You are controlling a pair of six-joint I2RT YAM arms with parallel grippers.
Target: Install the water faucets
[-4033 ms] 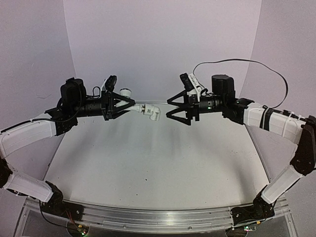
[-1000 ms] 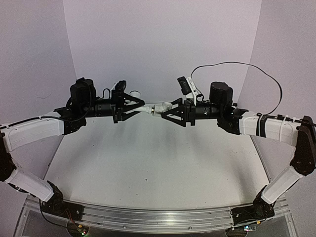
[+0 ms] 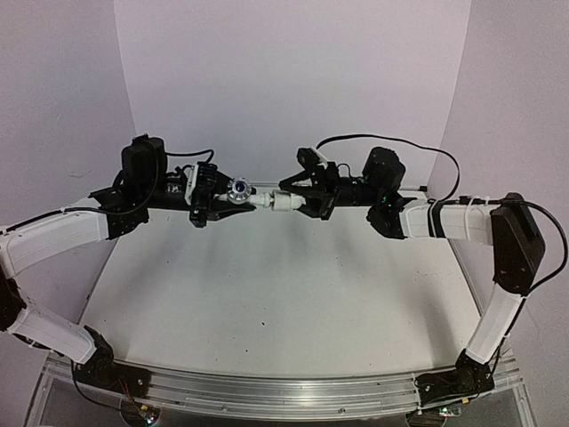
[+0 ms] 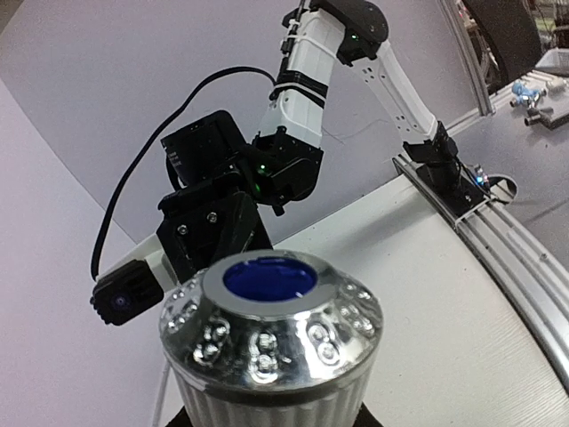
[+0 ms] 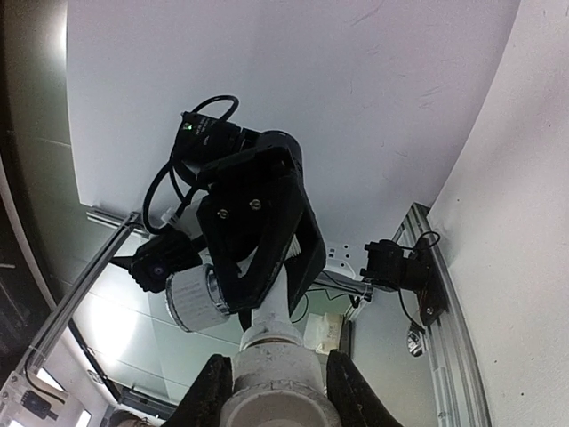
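Observation:
The water faucets hang in one line above the table, between my two grippers. One part carries a ribbed white knob with a silver cap and blue centre (image 3: 238, 189); my left gripper (image 3: 224, 194) is shut on it. That cap (image 4: 267, 329) fills the bottom of the left wrist view and hides the fingers. The other part, a white fitting (image 3: 283, 201), joins it by a thin white stem. My right gripper (image 3: 293, 202) is shut on this fitting (image 5: 276, 374), with a black finger (image 5: 209, 391) pressed on each side. The knob (image 5: 191, 298) shows beyond it.
The white table (image 3: 267, 294) lies well below both grippers. An aluminium rail (image 3: 284, 391) with both arm bases runs along its near edge. White backdrop walls enclose the back and sides. The right arm's black cable (image 3: 436, 156) loops above its wrist.
My left wrist has rolled, so the knob's silver cap now faces the top camera. The right gripper has moved left, rolled, and narrowed its jaws onto the white fitting.

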